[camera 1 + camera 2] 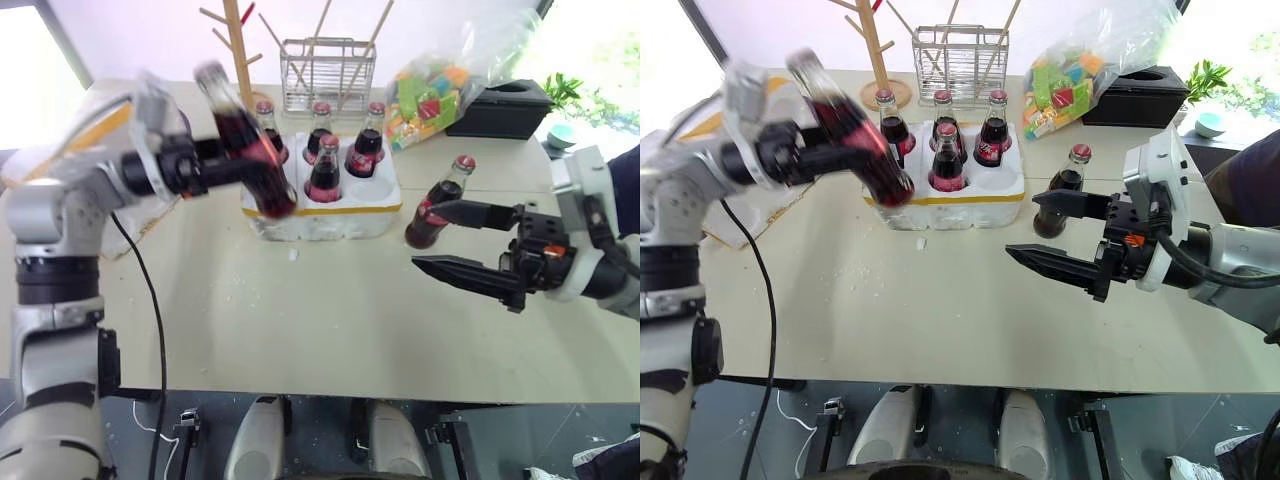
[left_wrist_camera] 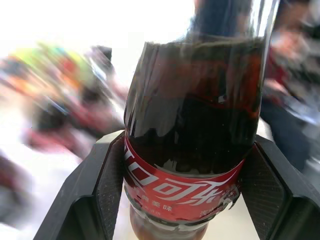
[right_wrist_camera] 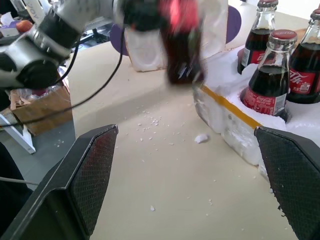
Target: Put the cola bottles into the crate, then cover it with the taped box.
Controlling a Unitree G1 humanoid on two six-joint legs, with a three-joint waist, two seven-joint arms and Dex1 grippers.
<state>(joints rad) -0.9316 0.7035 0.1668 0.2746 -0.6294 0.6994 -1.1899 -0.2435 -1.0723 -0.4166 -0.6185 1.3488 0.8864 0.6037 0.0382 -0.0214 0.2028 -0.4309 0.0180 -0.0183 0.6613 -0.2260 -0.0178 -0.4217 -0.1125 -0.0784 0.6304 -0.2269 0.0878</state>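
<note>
On the worktop [image 1: 330, 300], toward its far side, I see the crate [image 1: 325, 215]: a low white styrofoam block with a thin yellow tape band along its near edge. Four cola bottles stand upright in its wells, three along the back row [image 1: 321, 128] and one in the front middle well [image 1: 324, 172]; each has dark cola, a red cap and a red label. White foam crumbs lie on the worktop in front of the crate.

A fifth cola bottle [image 1: 438, 203] stands on the worktop just to the right of the crate, apart from it.

The sixth bottle [image 1: 245, 140] is in the left gripper [image 1: 235, 165], off the worktop, above the crate's near left corner. It is tilted, cap toward the upper left, base toward the crate. In the left wrist view the jaws are clamped on either side of its red label [image 2: 182, 192].

The left arm reaches in from the left, its gripper about level.

The right gripper [image 1: 455, 240] hangs above the worktop, right of the crate, pointing left; its jaws stand wide apart and hold nothing. The upper finger [image 1: 480, 213] lies in front of the loose bottle.
</note>
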